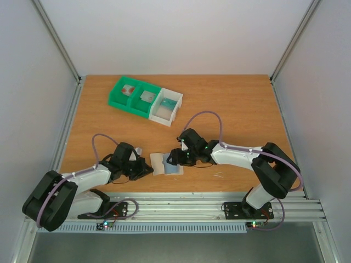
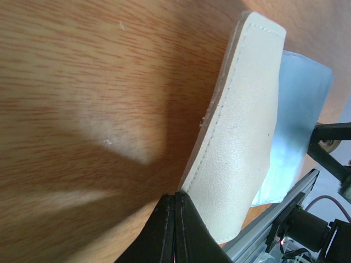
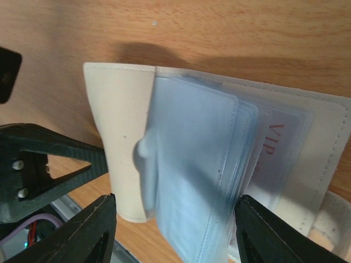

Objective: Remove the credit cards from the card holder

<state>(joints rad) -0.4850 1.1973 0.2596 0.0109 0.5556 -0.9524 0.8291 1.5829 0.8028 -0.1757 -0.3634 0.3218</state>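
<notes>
The card holder [image 1: 164, 163] lies open near the table's front edge, between my two grippers. It has a cream cover [image 2: 241, 137] and pale blue translucent sleeves [image 3: 192, 164]. A white card with red "VIP" letters [image 3: 277, 137] shows through a sleeve on the right panel. No dark red card is in view. My left gripper [image 1: 149, 169] is shut, and its tips [image 2: 176, 198] rest against the edge of the raised cream cover. My right gripper [image 1: 174, 160] is open just above the holder, and its fingers [image 3: 82, 230] straddle the fanned blue sleeves without gripping them.
A green-and-white compartment tray [image 1: 143, 98] with small items stands at the back left of the wooden table. The metal rail [image 1: 181, 204] runs just in front of the holder. The cell walls stand close on either side.
</notes>
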